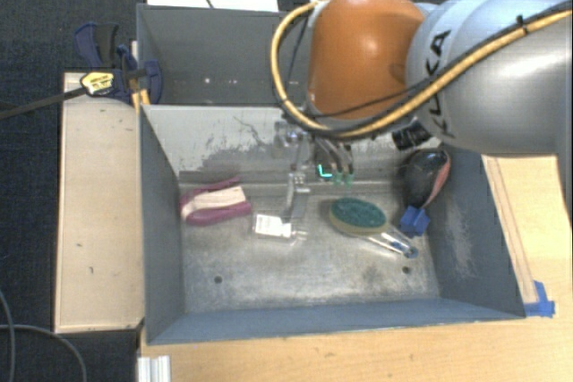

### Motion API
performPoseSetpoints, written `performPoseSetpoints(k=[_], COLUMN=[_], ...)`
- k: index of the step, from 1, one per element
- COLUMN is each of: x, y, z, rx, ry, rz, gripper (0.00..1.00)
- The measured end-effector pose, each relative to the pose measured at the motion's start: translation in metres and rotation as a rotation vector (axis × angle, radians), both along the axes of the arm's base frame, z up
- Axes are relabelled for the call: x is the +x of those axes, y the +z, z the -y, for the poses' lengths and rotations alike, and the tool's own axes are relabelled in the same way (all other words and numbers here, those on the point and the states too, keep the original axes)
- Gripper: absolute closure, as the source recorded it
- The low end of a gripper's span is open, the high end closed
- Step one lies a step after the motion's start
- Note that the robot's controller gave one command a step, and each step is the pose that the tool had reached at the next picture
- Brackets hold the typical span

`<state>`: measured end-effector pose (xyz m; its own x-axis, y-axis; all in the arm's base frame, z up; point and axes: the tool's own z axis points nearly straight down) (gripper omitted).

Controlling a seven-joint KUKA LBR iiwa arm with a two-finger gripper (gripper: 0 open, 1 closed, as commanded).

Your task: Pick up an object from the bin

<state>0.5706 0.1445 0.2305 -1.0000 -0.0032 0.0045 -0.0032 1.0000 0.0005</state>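
My gripper (293, 199) hangs low in the middle of the bin, under the arm's orange cover. Its tip comes down right at a small white and clear packet (272, 227) lying flat on the floor. Left of the packet lies a pink and purple object (215, 202). To the right of the gripper rests a round dark-green brush (358, 215) with a clear handle pointing to the lower right.
A black rounded object with a red strip (423, 175) leans against the right wall, with a small blue piece (412, 221) below it. The arm covers the bin's back right part.
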Motion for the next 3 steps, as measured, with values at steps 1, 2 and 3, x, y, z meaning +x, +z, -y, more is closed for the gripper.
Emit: performPoseSetpoints(k=[1,2,3], x=[-0.0345,-0.0319,-0.0319], y=[-0.1649,-0.1601,-0.1601], z=[0.0674,0.0653,0.0652], rx=[-0.001,0.001,0.001], ry=[0.156,0.153,0.151], rz=[-0.002,0.006,0.006], gripper=[0.00,1.00,0.00])
